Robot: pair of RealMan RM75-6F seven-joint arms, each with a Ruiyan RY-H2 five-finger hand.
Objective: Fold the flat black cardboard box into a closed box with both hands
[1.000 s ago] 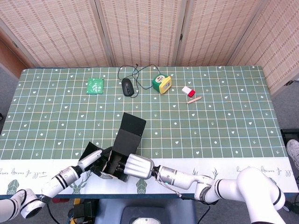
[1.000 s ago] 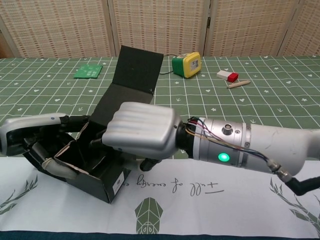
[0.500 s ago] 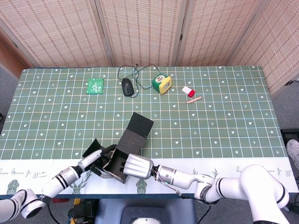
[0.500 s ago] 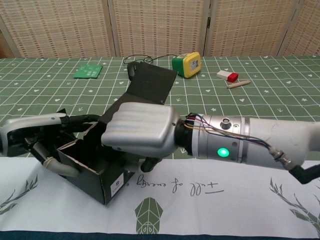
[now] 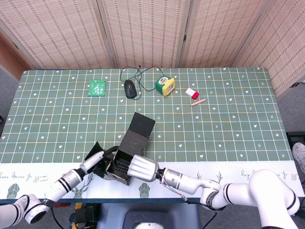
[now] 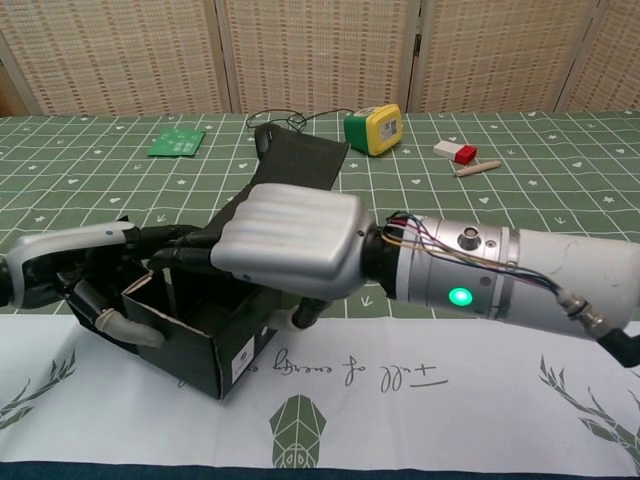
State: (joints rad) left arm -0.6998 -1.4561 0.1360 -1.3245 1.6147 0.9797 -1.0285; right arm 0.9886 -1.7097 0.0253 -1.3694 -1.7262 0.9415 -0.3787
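A long table [image 5: 228, 129] fills the middle of the room, covered with a green cloth crossed by a white grid and scattered with small white hearts and sprigs; along its near edge runs a white border band printed with script, deer and leaf motifs. Behind the far edge stand folding screens [image 5: 143, 33] of woven tan panels, and grey floor shows at the left and right ends. The black cardboard box [image 5: 127, 151] sits at the near edge, left of centre, partly folded into an open-topped tray with its lid flap [image 6: 298, 165] raised and leaning toward the far side. The left hand [image 6: 95, 290] is at the box's left side, dark fingers stretched along the outside, so it steadies the box. The right hand [image 6: 290, 245] lies over the box's right part, its silver back facing the chest camera; its fingers reach down onto the box, but how tightly they close cannot be told. On the far part of the cloth lie a green card [image 5: 97, 88] at the left, a black mouse [image 5: 129, 88] with its cable looped behind it, a green and yellow tape measure [image 5: 165, 85], a small red and white block [image 5: 191, 93], and just beside that a short wooden stick [image 5: 198, 102].
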